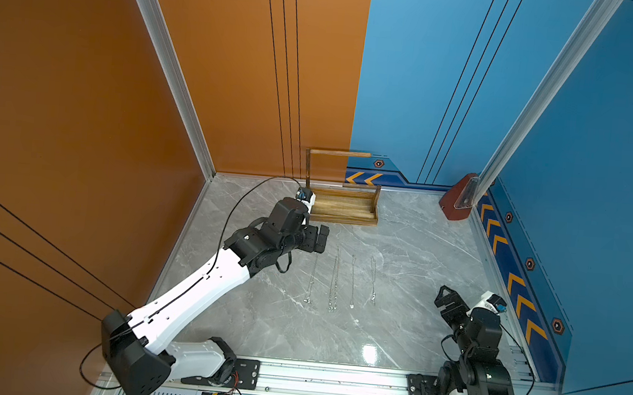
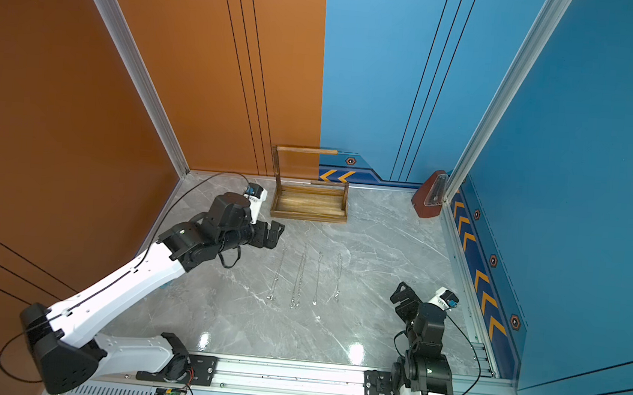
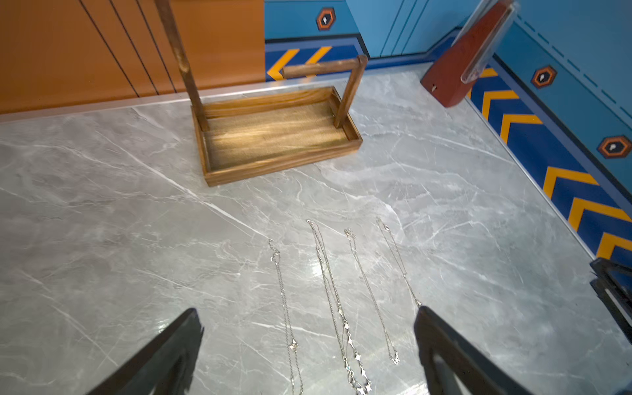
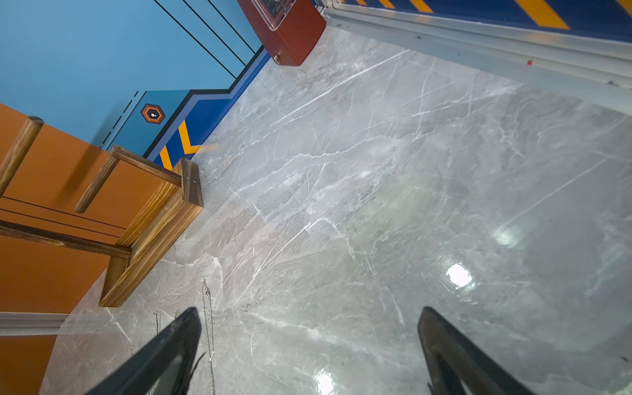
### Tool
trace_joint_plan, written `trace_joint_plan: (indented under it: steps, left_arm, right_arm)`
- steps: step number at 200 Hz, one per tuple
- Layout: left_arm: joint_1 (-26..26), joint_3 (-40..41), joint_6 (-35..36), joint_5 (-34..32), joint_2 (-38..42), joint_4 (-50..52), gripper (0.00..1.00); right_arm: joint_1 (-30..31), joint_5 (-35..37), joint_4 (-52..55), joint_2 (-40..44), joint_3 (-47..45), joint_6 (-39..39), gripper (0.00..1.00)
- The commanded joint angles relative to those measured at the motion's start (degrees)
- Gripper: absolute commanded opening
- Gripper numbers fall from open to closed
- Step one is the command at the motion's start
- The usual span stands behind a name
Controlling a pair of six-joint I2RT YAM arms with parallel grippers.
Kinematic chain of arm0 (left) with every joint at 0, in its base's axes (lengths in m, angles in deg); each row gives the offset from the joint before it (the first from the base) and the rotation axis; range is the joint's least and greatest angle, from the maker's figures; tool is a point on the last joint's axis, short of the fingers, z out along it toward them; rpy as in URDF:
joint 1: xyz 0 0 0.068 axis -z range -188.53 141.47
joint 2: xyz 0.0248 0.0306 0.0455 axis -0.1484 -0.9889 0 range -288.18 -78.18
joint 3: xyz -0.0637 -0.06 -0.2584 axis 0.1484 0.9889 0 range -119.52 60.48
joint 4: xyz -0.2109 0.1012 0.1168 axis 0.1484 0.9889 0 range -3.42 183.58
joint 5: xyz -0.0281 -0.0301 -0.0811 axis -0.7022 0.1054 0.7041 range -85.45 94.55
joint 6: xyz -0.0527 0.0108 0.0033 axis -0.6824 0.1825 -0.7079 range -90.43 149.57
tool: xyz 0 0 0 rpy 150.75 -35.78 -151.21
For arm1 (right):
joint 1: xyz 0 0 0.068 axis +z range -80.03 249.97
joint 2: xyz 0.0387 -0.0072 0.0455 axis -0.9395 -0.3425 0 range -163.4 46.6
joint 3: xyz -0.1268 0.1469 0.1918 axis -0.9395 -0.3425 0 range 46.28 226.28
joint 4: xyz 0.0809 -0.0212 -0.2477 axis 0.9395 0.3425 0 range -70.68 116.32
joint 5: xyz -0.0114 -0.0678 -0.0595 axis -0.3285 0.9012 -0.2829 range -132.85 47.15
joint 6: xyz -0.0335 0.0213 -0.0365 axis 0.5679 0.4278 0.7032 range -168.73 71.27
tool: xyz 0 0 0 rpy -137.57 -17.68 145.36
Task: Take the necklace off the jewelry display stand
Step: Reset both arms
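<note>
Brown wooden jewelry display stand (image 1: 344, 219) is bare; I'd raise my left end effector (image 1: 321, 238) and right end effector (image 1: 444, 295), both spread empty, clear of the thin silver chain necklaces (image 1: 335, 282).

In both top views the left arm (image 1: 197, 293) rises from its base at the lower left, bends at an elbow near the left edge, and slants its white forearm up toward the centre. The left gripper (image 1: 321, 239) points right, jaws spread wide and empty. The right arm (image 1: 480, 381) sits folded at the lower right, and the right gripper (image 1: 443, 295) points up-left, jaws likewise wide apart, holding nothing.
</note>
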Motion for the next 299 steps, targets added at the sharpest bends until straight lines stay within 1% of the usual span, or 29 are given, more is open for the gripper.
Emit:
trace_joint_plan:
  steps: [1,12,28,50,56,59,72,83,101,109,125,139,155,174,179,193,205,215,225,243,252,260,269,278,284,299]
  left_arm:
    - [-4.7,4.7,-1.4,-2.8,5.4,-3.1,0.98]
    - [-7.8,6.0,-1.3,-2.7,7.9,-3.2,0.98]
    - [-12.8,7.2,-1.1,-1.2,10.5,-3.3,0.99]
    - [-17.2,9.4,-1.7,-2.7,13.6,-4.8,0.99]
    - [-18.4,9.7,-1.7,-2.6,14.4,-5.9,0.99]
    - [-19.0,11.2,-1.7,-2.7,14.7,-6.4,0.99]
    - [-21.8,13.3,-2.2,-2.8,16.2,-8.7,0.98]
    - [-24.4,15.3,-2.4,-1.7,17.6,-11.6,0.99]
    - [-27.5,19.6,-2.4,-0.2,20.4,-18.0,0.98]
    - [-28.3,22.3,-2.0,-0.1,21.8,-23.5,0.98]
    - [-29.9,27.5,-1.8,-0.3,24.9,-33.0,0.98]
    - [-31.6,30.7,-2.5,-1.2,25.4,-39.1,0.98]
    - [-33.7,30.1,-2.8,-0.2,22.8,-40.1,0.98]
    - [-35.1,29.0,-2.4,2.0,18.0,-41.9,0.99]
    - [-35.3,28.7,-2.1,2.5,16.0,-42.8,0.98]
    - [-36.0,28.5,-1.2,2.2,11.4,-44.4,0.98]
    - [-37.0,28.7,2.3,1.4,7.2,-45.8,0.98]
    - [-38.9,29.9,1.7,0.5,3.8,-46.4,0.98]
    - [-41.6,31.9,1.0,1.9,1.0,-48.5,0.98]
    - [-45.0,34.7,-0.8,1.6,-3.3,-51.9,0.98]
    - [-45.8,34.7,0.5,1.3,-5.1,-52.1,0.98]
    - [-46.0,34.9,1.9,0.9,-6.4,-52.1,0.98]
    - [-46.0,35.2,4.0,0.3,-7.9,-52.2,0.98]
    - [-45.8,35.4,5.6,-0.3,-9.3,-52.3,0.98]
    - [-45.9,35.5,5.2,-0.6,-9.9,-52.5,0.98]
    - [-45.8,36.2,5.0,1.1,-10.0,-54.0,0.98]
  right_arm:
    - [-0.4,5.5,3.6,0.4,1.3,1.5,1.0]
    - [-0.4,8.2,3.9,-0.5,2.6,2.1,1.0]
    - [-0.4,10.4,3.8,-1.1,4.8,3.1,1.0]
    - [-0.4,9.3,-0.7,-2.7,7.1,5.5,1.0]
    - [-0.4,8.6,-2.5,-4.0,7.6,6.1,1.0]
    - [-0.4,8.2,-3.5,-4.8,7.9,6.2,1.0]
    - [-0.1,7.6,-7.4,-8.9,9.4,6.4,0.99]
    - [0.5,7.8,-10.5,-14.2,11.0,7.1,0.98]
    - [3.6,10.3,-14.0,-23.1,14.6,9.7,0.99]
    - [5.7,12.0,-15.1,-27.2,16.7,11.6,1.0]
    - [11.6,16.6,-17.2,-35.0,20.7,15.7,1.0]
    - [16.2,20.0,-19.6,-40.7,23.3,19.5,1.0]
    - [19.0,19.0,-23.4,-46.4,25.3,24.6,1.0]
    - [18.6,13.2,-27.3,-53.5,27.1,29.7,1.0]
    - [18.4,12.8,-27.9,-54.7,27.2,30.1,1.0]
    - [16.9,11.8,-30.9,-58.8,27.0,30.8,1.0]
    - [14.2,9.0,-33.5,-62.0,26.5,31.0,1.0]
    - [11.5,6.8,-35.2,-64.3,25.7,31.3,1.0]
    - [9.8,7.0,-38.2,-65.3,23.6,32.4,1.0]
    - [9.2,11.8,-47.1,-63.4,16.7,38.4,1.0]
    - [9.2,13.5,-51.0,-62.0,13.7,40.8,1.0]
    - [8.8,14.6,-52.5,-61.4,12.1,41.9,1.0]
    - [7.9,15.1,-52.0,-61.8,11.9,41.8,1.0]
    - [6.6,14.2,-51.3,-62.8,12.2,40.6,1.0]
    - [5.7,13.1,-51.9,-63.8,12.1,39.6,1.0]
    - [3.9,9.7,-55.2,-67.2,11.6,37.1,1.0]
